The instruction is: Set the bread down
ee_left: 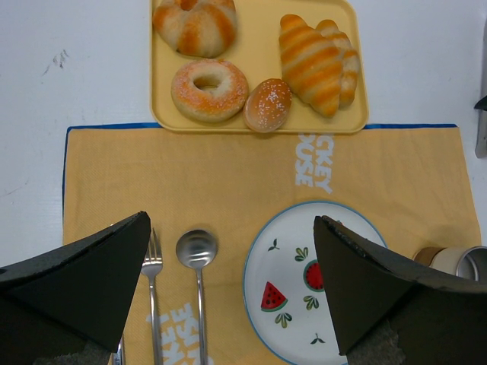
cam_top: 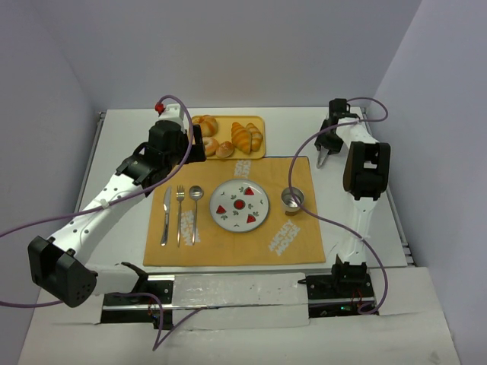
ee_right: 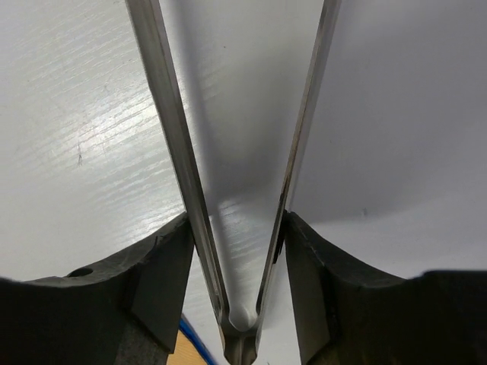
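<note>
The bread (ee_left: 312,65) lies on the yellow tray (ee_left: 163,114) at the far edge of the counter, touching a paler roll behind it. The right tool (ee_right: 237,247), near the far right corner, is clenched on a pair of metal tongs (ee_right: 171,137), gripped low by the hinge. The left tool (ee_left: 231,220) hangs released over the placemat (cam_top: 289,243). Held so near the hinge, the tongs may twist or slip. Their tips could also catch the neighbouring roll, or the arm could clip the cup (cam_top: 292,200) beside the plate (cam_top: 265,199)
</note>
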